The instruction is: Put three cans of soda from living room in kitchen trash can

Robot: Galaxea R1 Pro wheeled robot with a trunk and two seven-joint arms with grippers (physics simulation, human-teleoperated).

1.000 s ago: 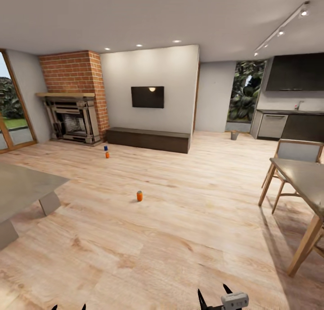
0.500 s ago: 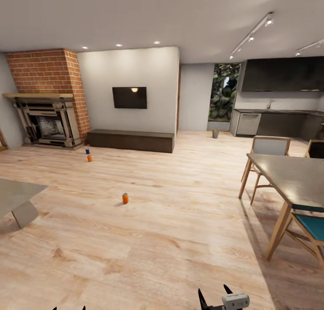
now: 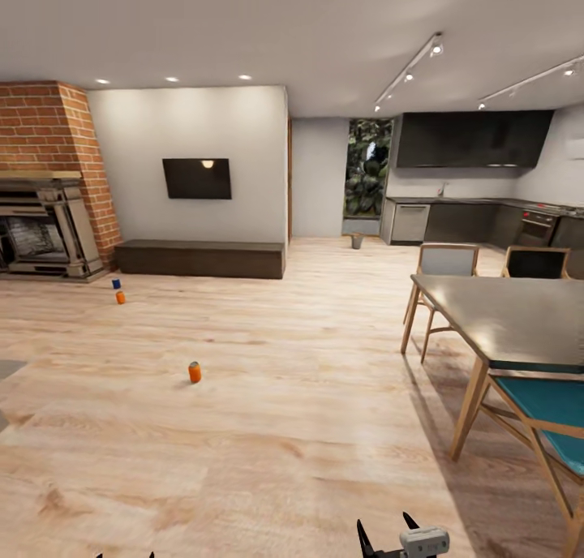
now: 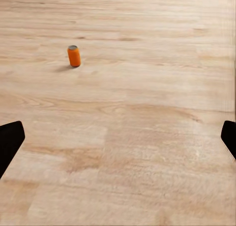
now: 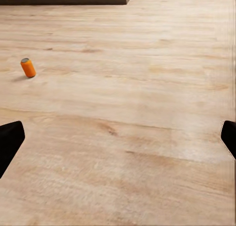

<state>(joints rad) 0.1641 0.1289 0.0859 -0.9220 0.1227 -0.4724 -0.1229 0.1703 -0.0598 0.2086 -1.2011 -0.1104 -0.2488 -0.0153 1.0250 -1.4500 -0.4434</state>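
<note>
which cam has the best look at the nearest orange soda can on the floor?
Left wrist view: the nearest orange can stands upright on the wood floor, largest and clear, silvery top visible. The right wrist view shows it smaller, near the frame's edge. The head view shows it tiny, but in room context.

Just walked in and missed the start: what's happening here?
Nothing is being held: the left gripper and right gripper are both open and empty. Three soda cans stand on the wood floor: the nearest orange can, plus a blue can and another orange can by the fireplace. The trash can waits far off by the kitchen.
</note>
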